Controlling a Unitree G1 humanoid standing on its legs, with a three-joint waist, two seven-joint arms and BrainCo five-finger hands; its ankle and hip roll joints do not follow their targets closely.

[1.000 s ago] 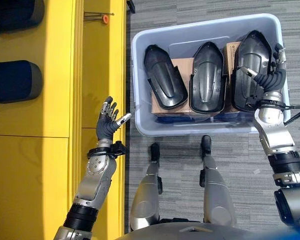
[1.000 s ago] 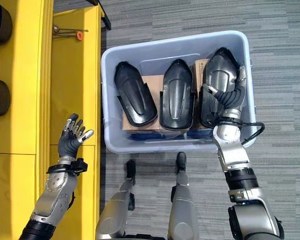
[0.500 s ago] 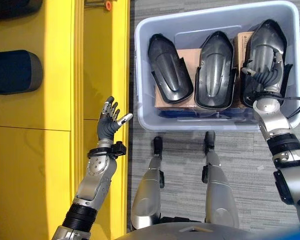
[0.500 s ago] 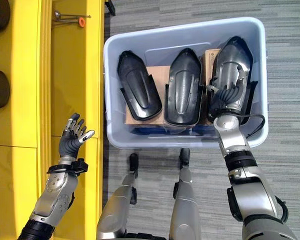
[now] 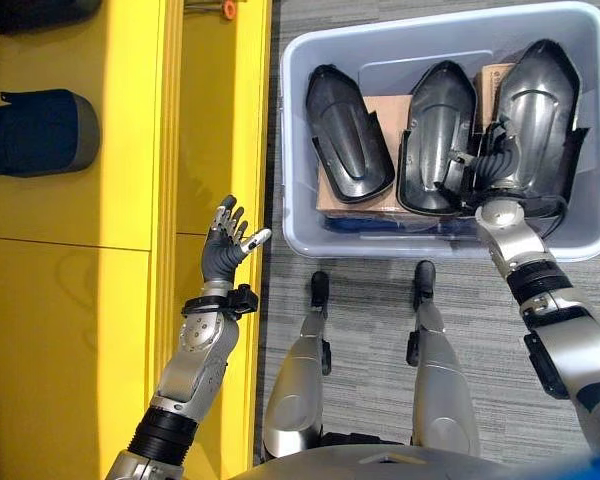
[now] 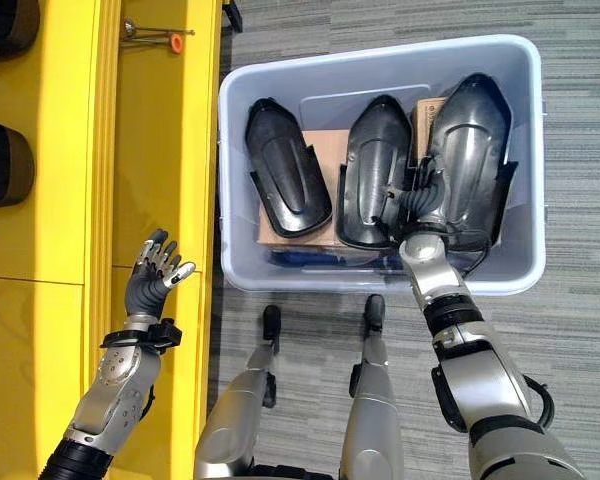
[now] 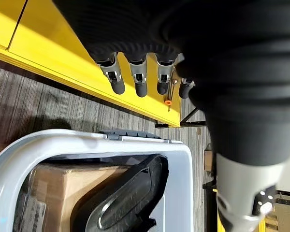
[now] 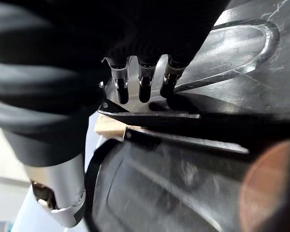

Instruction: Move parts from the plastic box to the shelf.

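A pale plastic box (image 5: 291, 200) stands on the floor with three black moulded parts side by side in it: left part (image 5: 345, 135), middle part (image 5: 438, 135), right part (image 5: 538, 105). They rest on cardboard boxes (image 5: 385, 110). My right hand (image 5: 492, 172) reaches into the box at the near end of the right part, beside the gap to the middle part. In the right wrist view its straight fingers (image 8: 142, 82) touch the flange of the right part (image 8: 222, 53). My left hand (image 5: 223, 250) is open and raised over the yellow shelf (image 5: 120, 150), holding nothing.
Two dark parts (image 5: 40, 130) lie on the shelf at the far left. A thin tool with an orange tip (image 6: 170, 40) lies at the shelf's far end. Grey carpet surrounds the box, which stands close to the shelf's edge.
My right hand has moved left across the right part, from its outer edge to its inner near edge. The view has shifted. The left hand keeps its pose.
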